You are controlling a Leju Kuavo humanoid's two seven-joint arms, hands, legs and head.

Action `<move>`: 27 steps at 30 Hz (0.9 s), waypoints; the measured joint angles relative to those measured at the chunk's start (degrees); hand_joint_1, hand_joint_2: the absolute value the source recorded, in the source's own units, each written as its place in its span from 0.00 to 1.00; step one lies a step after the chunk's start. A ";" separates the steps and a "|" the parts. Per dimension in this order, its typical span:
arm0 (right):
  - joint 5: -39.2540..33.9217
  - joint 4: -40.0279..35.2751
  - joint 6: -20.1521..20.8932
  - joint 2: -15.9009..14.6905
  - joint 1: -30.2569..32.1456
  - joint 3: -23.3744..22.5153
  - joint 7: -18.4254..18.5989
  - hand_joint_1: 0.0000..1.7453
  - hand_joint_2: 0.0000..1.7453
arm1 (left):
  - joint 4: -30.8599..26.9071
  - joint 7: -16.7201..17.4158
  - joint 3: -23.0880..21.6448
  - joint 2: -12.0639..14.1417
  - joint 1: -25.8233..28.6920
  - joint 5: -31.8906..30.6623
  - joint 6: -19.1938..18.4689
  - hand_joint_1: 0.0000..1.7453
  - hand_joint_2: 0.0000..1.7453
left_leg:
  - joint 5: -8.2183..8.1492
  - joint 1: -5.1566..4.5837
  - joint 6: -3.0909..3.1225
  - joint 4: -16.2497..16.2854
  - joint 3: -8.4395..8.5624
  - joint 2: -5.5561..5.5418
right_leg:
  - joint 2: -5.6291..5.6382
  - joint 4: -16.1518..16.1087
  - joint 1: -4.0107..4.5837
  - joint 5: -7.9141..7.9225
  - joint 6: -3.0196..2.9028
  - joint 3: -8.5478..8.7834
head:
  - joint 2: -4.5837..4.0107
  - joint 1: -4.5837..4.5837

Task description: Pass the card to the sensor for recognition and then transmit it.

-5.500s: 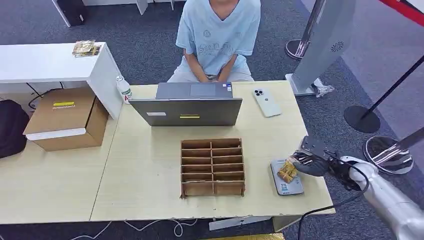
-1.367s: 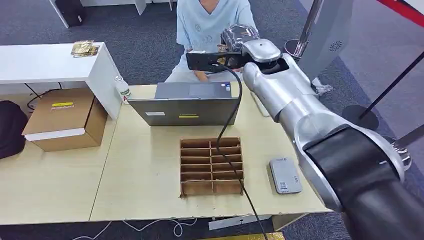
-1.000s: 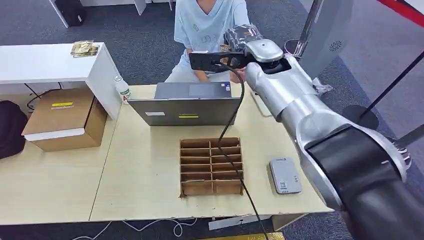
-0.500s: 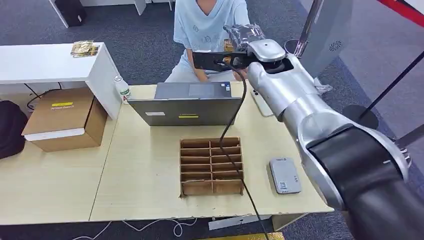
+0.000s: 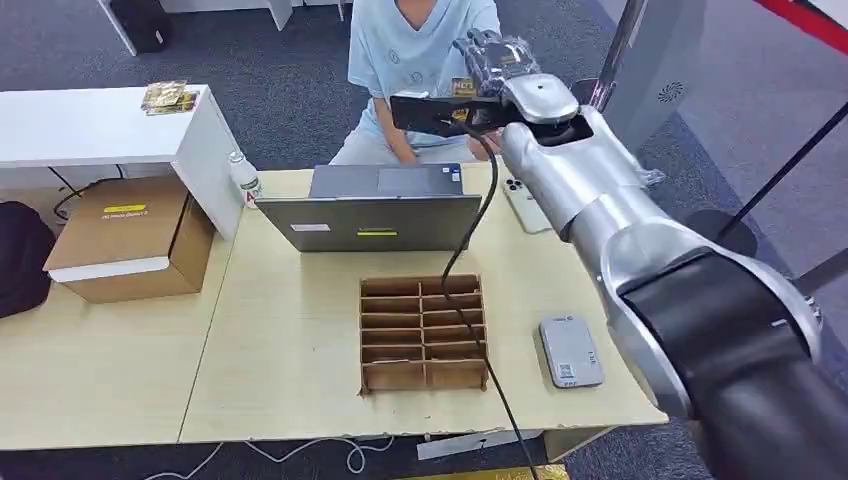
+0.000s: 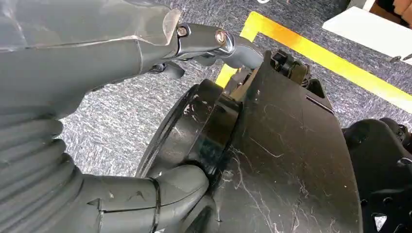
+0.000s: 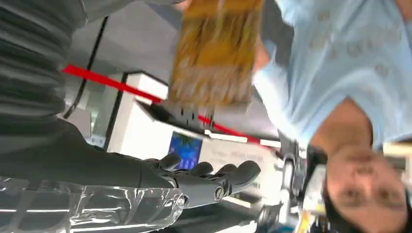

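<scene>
One card [image 5: 462,88], yellow and blurred in the right wrist view, is held by the seated person above the laptop; the right hand's fingers are open, not gripping it. Left hand [image 6: 145,43]: fingers hard to judge.

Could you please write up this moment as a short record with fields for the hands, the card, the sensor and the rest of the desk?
right hand: raised above the far edge of the desk, toward the seated person, open, holding nothing
card: yellow-brown, blurred, in the person's hand
left hand: holds nothing, near the floor
sensor: grey, flat on the desk, right of the cardboard organizer, nothing on it
also on desk: laptop, phone
</scene>
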 joint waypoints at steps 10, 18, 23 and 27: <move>-8.36 -14.12 -4.92 -4.87 5.46 -4.96 -10.04 0.00 1.00 | 0.00 0.24 0.04 -0.02 0.18 1.38 0.72 0.00 1.00 | 0.00 0.00 0.00 0.01 0.00 -0.05 | -0.05 -0.04 0.00 0.00 0.00 0.01 | 0.00 -0.02; -35.89 -45.35 -0.09 -15.66 24.47 -13.61 -20.83 0.00 1.00 | 0.00 0.26 0.20 0.00 1.06 2.77 2.18 0.00 1.00 | -0.04 -0.02 0.05 0.07 -0.09 -0.36 | -0.32 -0.17 -0.01 -0.02 0.03 0.05 | 0.00 0.02; -53.22 -59.35 6.33 -23.29 37.13 -19.03 -23.73 0.00 1.00 | 0.00 0.94 0.48 0.02 1.19 3.36 2.97 0.00 1.00 | -0.12 -0.01 0.16 0.08 -0.09 -0.34 | -0.32 -0.21 0.00 -0.03 0.04 0.05 | 0.00 0.00; -66.57 -67.67 10.50 -29.51 48.70 -23.94 -26.97 0.00 1.00 | 0.00 0.98 0.68 0.07 1.45 3.96 3.85 0.00 1.00 | -0.13 -0.01 0.17 0.08 -0.15 -0.46 | -0.44 -0.22 0.00 -0.04 0.05 0.03 | 0.00 -0.02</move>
